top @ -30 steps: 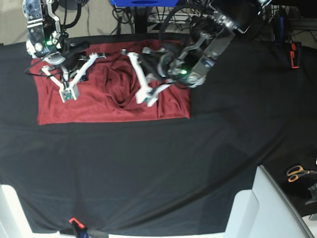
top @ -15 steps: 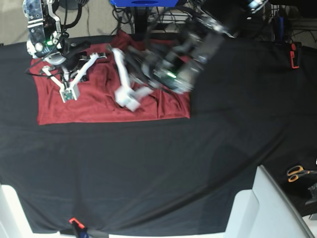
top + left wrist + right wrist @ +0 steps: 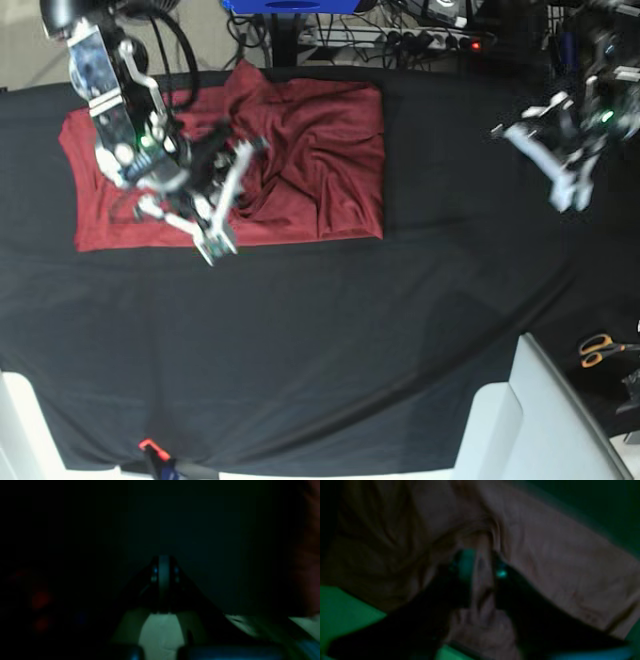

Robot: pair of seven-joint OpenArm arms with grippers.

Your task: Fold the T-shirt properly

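The left gripper [image 3: 562, 192] has swung away from the T-shirt [image 3: 300, 150], where it hovered over the rumpled middle a second ago, and now hangs well off to the side above the black cloth sheet [image 3: 330, 350], its jaws pressed together on nothing. The right gripper [image 3: 215, 245] has shifted from over one end of the shirt down toward its near hem; the right wrist view shows its jaws standing apart with red fabric between and beneath them, though the blur leaves it unclear whether they pinch it. The left wrist view is almost wholly dark, showing little beyond the clenched tips. The shirt lies spread on the sheet under the right gripper, folded into a rough rectangle, its long axis running crosswise toward the left gripper, one flap bunched upward at the far edge.
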